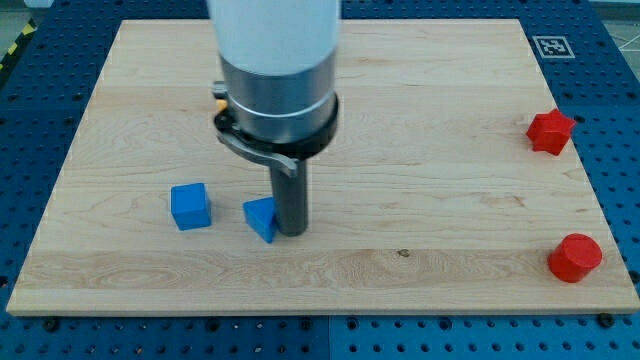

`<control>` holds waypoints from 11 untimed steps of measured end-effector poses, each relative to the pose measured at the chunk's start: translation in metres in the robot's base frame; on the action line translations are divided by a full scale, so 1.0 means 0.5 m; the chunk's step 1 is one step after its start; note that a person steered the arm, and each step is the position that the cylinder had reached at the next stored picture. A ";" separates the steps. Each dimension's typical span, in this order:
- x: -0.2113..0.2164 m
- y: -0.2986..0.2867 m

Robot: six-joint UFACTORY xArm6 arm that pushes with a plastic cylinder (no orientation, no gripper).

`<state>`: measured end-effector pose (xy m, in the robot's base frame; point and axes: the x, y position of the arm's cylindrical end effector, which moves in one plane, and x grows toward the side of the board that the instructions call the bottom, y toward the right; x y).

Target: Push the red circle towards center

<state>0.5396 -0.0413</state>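
Our tip (291, 232) touches a blue wedge-shaped block (262, 217) on the pale grained wooden bench (420, 130); we carry no pincer. A blue cube (190, 206) sits at nine o'clock. The glossy red circle (575, 257) lies far off at four o'clock, a red star (551, 131) at two.

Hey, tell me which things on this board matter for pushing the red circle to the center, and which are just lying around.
For the job:
red circle, near the view's bottom right
my tip, far from it, right beside the blue triangle
wooden board

Just lying about:
red star
blue cube
blue triangle
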 end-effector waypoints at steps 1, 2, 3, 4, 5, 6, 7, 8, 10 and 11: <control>0.006 0.006; 0.006 -0.021; 0.006 -0.129; 0.013 -0.130; 0.057 -0.056; 0.091 0.073; 0.112 0.245; 0.154 0.415; 0.155 0.592; 0.153 0.718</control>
<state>0.6163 0.3179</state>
